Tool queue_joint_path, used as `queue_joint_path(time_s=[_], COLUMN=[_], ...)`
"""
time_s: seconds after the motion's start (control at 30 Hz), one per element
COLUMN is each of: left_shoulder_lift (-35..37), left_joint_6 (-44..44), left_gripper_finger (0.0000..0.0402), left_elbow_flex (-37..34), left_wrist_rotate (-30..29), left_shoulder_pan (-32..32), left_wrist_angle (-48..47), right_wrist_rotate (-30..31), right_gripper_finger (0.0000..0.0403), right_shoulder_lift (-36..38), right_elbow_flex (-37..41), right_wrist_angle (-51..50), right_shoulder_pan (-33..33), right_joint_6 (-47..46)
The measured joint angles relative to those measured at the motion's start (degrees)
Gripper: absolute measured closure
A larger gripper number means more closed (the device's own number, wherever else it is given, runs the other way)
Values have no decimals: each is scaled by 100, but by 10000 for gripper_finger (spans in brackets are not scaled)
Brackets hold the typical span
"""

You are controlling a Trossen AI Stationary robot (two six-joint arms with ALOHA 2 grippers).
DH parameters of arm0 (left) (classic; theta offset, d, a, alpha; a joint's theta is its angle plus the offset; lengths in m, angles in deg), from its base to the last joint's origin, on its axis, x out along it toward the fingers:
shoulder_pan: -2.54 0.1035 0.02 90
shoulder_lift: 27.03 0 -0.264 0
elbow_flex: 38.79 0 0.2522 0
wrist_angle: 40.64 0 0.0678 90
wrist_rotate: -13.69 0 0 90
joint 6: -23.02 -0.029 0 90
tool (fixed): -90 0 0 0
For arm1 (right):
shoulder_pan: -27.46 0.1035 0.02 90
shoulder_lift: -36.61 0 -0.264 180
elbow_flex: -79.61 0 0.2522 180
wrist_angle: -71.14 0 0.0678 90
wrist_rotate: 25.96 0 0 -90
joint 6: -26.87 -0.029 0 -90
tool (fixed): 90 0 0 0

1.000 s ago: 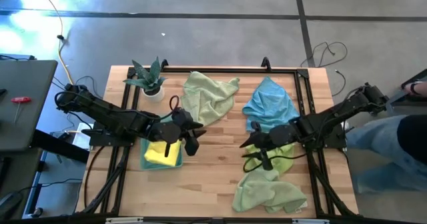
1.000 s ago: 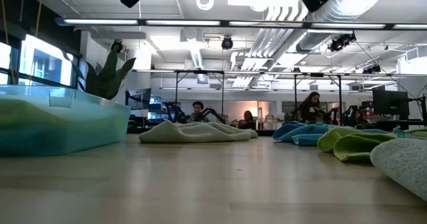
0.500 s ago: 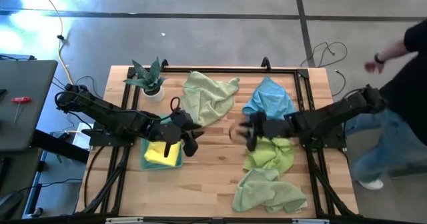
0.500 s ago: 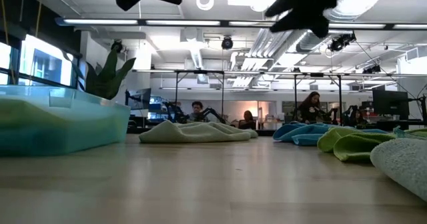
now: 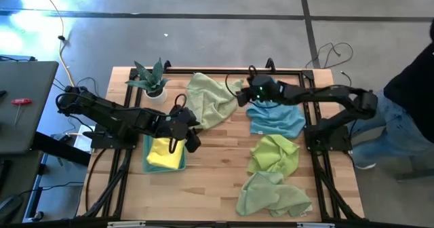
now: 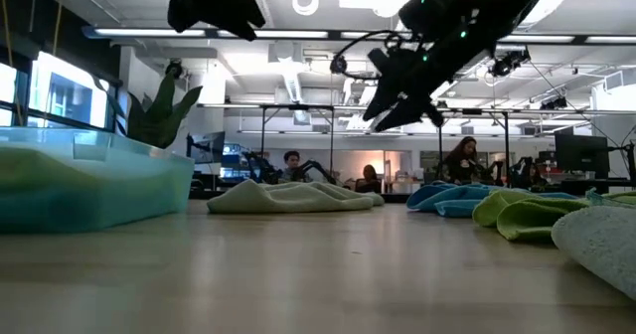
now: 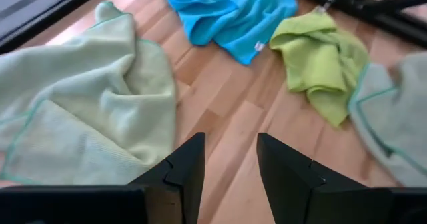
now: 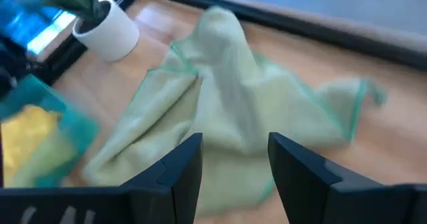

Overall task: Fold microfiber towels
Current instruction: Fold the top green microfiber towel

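A pale green towel (image 5: 211,99) lies crumpled at the far middle of the table, with a sky blue towel (image 5: 277,119) to its right. A lime towel (image 5: 274,153) and another pale green towel (image 5: 271,197) lie near the right front. A yellow towel (image 5: 165,153) rests in a teal tray (image 5: 148,165). My right gripper (image 5: 240,97) hangs open above the far pale green towel's right edge (image 8: 235,141). My left gripper (image 5: 190,138) is open in the air above the tray's right side (image 7: 230,141), pointing at bare wood.
A small potted plant (image 5: 152,82) in a white pot stands at the far left. A black frame rail (image 5: 230,70) runs round the table. A person (image 5: 413,92) stands beyond the right edge. Bare wood (image 5: 217,167) lies in the middle.
My right gripper has swung from above the lime towel toward the table's far edge and left, dropping lower and rolling, and now hangs over the far pale green towel. My left gripper has shifted a little and tipped downward. The person at the right has moved.
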Motion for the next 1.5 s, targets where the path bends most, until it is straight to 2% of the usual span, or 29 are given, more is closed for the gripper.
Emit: queue_joint_path(time_s=[0.17,0.33,0.5,0.7,0.87,0.97,1.1,1.33,1.5], left_shoulder_lift=[2,13,109,175,168,181,201,199,199], left_joint_6=[-695,-1203,-1281,-1217,-1130,-1128,-1128,-1124,-1106], left_gripper_finger=[277,277,277,277,277,277,277,277,277], left_elbow_flex=[0,0,0,0,0,0,0,0,0], left_wrist_rotate=[218,395,766,1342,1388,1388,1385,1386,1430], left_shoulder_pan=[316,757,1306,1879,2174,2298,2427,2499,2484], left_wrist_angle=[-39,-20,26,-283,-392,-308,-236,-238,-250], right_wrist_rotate=[-612,-677,-704,-772,-582,-856,-933,-923,-1084], right_gripper_finger=[240,240,240,240,240,240,240,240,240], right_shoulder_lift=[-403,-748,-1035,-1226,-1223,-1280,-1517,-2316,-2777], right_elbow_flex=[0,0,0,0,0,0,-37,-879,-1640], right_wrist_angle=[75,55,60,16,170,166,273,38,-989], right_shoulder_pan=[-444,-669,-785,-945,-1145,-1258,-1285,-1295,-1411], right_joint_6=[1954,3626,4639,4861,5492,5711,5968,5894,5835])
